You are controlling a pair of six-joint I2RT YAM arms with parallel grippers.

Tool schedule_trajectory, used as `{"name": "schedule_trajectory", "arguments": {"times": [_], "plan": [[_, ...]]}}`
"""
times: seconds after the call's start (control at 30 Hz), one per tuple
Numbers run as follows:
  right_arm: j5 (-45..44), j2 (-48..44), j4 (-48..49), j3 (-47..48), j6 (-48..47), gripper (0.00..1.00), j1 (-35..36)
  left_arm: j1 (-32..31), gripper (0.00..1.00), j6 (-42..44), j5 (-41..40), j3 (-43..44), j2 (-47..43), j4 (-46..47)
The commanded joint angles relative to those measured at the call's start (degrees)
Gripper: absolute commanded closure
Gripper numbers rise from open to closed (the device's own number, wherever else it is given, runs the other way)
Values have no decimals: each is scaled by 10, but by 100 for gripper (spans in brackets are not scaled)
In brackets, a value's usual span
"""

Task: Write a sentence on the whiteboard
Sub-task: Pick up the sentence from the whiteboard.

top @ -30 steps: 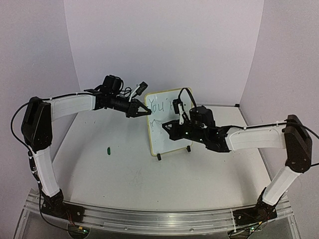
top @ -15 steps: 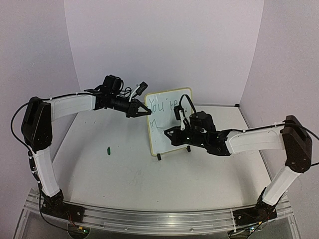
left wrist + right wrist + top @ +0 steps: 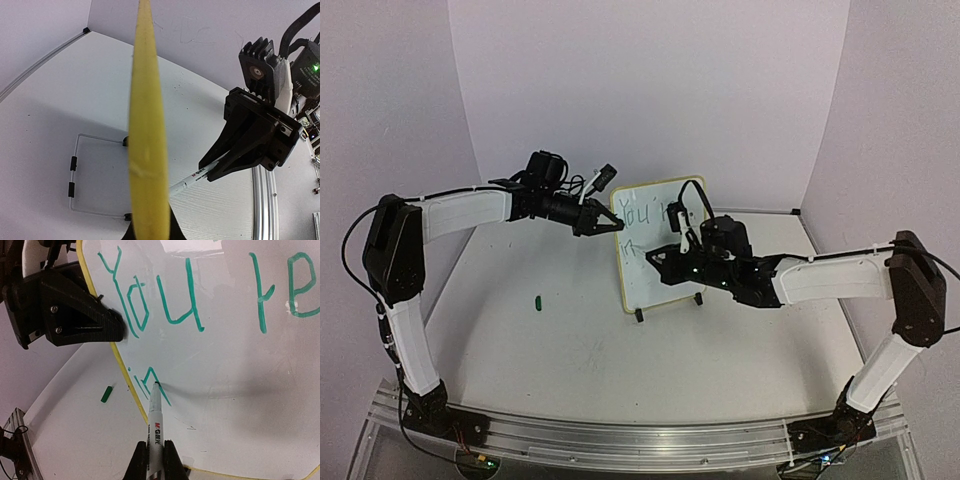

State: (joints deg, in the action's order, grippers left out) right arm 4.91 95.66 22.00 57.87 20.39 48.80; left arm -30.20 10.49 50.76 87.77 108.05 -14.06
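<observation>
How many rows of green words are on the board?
2. The top row runs across the whiteboard; the short second row sits below, near its left edge, at the marker tip. More may be hidden.

White shells cover the left arm (image 3: 465, 212) and right arm (image 3: 830, 278); joints, cables (image 3: 300, 22) and screw-studded fingers (image 3: 75, 315) are black.

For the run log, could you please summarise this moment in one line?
left pincer: shut on whiteboard edge; right pincer: shut on marker, tip touching whiteboard; sentence: "You're", then "in"
</observation>
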Motion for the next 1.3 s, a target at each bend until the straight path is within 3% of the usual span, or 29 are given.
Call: {"name": "schedule_trajectory", "arguments": {"times": [0.0,0.4,1.27], "plan": [[-15,-17,17,19,-6,100,-2,-15,100,11,0,6,-2,-53],[-62,-46,17,-8,-6,100,-2,-15,100,11,0,7,-1,-53],[-34,-22,6,-28,16,100,-2,-15,100,13,0,8,-1,-54]]}}
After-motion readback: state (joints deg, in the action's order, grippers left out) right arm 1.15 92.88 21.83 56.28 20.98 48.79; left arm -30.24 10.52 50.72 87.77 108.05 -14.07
